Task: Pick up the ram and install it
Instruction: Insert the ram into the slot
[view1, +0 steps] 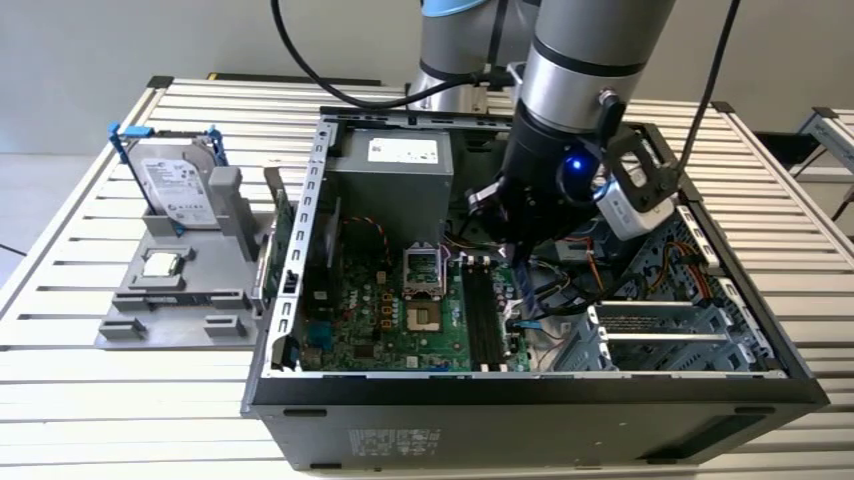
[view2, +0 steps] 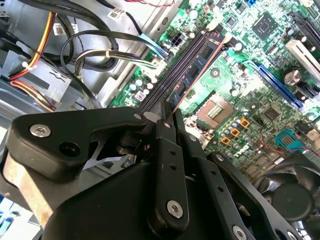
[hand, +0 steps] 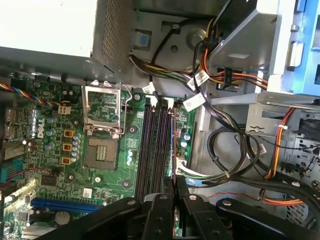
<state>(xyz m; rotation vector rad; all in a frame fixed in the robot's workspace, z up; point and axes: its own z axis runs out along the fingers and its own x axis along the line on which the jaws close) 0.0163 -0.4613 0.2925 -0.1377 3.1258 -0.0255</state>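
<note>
In the exterior view the arm reaches down into the open computer case, which lies on a slatted table. The gripper sits low over the motherboard, right above the black memory slots. Well apart, toward the exterior view's left, a grey fixture stands on the table with a hard drive upright in it and a small square processor chip lying flat. No stick of memory is seen in that fixture.

In the second wrist view the black fingers are drawn close together on the near end of the ram, a narrow blue-green board with dark chips. The ram runs along the row of memory slots, standing on edge in line with one of them. Whether it is pressed fully home cannot be told.

In the first wrist view the fingertips pinch a thin edge-on strip, the ram, over the slot nearest the cables. The empty processor socket lies beside the memory slots.

Judging by this, the pick-up is done and the ram has been carried to the board and aligned with its slot. Seating it firmly and letting go appear to be what is left.
</note>
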